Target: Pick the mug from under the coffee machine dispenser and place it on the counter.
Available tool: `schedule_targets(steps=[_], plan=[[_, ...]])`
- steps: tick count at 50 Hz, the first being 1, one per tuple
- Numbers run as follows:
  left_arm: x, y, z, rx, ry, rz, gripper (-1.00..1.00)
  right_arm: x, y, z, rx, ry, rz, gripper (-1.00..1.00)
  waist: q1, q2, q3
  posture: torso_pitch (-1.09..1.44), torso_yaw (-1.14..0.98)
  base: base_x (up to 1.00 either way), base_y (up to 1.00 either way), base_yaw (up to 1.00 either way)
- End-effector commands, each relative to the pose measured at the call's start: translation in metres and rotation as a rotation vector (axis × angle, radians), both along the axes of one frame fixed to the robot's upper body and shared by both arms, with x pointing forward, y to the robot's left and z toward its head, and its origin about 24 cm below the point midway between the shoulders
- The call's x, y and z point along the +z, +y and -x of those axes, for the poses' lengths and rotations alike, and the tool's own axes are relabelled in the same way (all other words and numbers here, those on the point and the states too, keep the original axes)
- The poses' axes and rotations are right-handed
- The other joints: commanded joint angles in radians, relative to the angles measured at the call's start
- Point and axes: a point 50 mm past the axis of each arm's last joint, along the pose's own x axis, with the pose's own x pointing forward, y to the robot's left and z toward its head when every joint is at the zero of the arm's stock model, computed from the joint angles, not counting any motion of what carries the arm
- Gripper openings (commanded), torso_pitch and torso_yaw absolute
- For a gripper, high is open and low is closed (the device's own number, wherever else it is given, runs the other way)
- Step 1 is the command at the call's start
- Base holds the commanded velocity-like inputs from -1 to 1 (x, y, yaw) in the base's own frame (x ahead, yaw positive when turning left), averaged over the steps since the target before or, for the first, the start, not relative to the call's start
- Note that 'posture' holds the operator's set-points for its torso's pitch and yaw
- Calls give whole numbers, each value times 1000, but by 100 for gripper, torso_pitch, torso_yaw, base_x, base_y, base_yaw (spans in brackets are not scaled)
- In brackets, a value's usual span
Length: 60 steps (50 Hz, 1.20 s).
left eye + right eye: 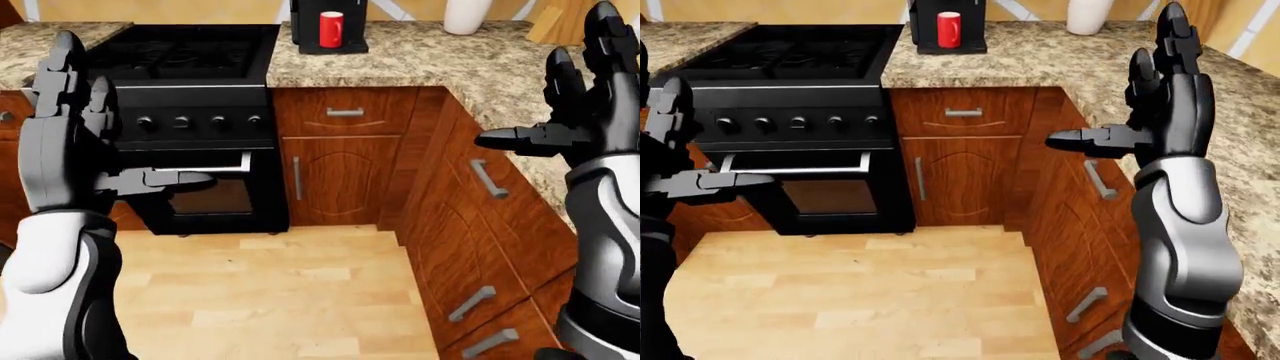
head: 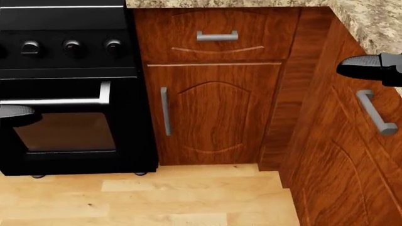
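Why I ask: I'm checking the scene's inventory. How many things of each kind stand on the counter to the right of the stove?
Coffee machine: 1
Red mug: 1
White vase: 1
Tan wooden item, cut off at the view's top, kind unclear: 1
Total: 4
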Motion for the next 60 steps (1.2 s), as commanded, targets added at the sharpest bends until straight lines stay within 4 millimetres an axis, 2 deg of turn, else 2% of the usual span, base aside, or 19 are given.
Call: schedule_targets(steps=[1,8,28,29,32,39,42,45,48,50,53,56,57,58,59,60], plan=[[12,1,5,5,-75,-16,100,18,-4,7,-18,-95,24,100,0,0,-19,0,0,0,0,0],[11,14,6,41,-78,-9,100,23,-14,6,-52,-101,36,100,0,2,-17,0,0,0,0,0],[21,15,10,59,-98,-27,100,29,-22,7,-73,-109,39,100,0,3,-20,0,0,0,0,0],[21,16,10,60,-98,-27,100,29,-23,7,-74,-109,40,100,-2,7,-41,0,0,8,0,0],[21,15,10,60,-99,-29,100,30,-23,7,-75,-111,40,100,-3,11,-17,0,0,13,0,0],[24,17,11,67,-103,-31,100,31,-22,7,-73,-111,45,100,-5,7,-14,0,0,14,0,0],[24,18,11,68,-103,-32,100,31,-22,7,-74,-110,47,100,-6,18,-14,0,0,13,0,0],[25,18,11,69,-106,-31,100,32,-23,7,-76,-113,46,100,-6,41,-10,0,0,14,0,0],[25,18,11,70,-107,-31,100,32,-23,7,-76,-114,46,100,-5,39,-20,0,0,14,0,0],[25,19,12,73,-107,-31,100,32,-23,8,-76,-114,47,100,0,44,-17,0,0,13,0,0],[25,19,12,74,-108,-32,100,33,-22,8,-74,-115,47,100,6,30,-20,0,0,13,0,0],[25,19,12,75,-109,-32,100,33,-23,8,-76,-116,46,100,13,-15,-11,0,0,13,0,0],[26,19,12,76,-110,-33,100,33,-23,8,-76,-116,46,100,13,-41,-15,0,0,12,0,0],[26,20,12,76,-110,-33,100,34,-23,8,-76,-117,46,100,8,-30,-19,0,0,13,0,0],[26,20,12,76,-110,-33,100,34,-23,8,-77,-116,46,100,0,-31,-12,0,0,14,0,0],[26,20,13,77,-111,-33,100,34,-23,8,-77,-117,46,100,3,-45,-5,0,0,12,0,0]])
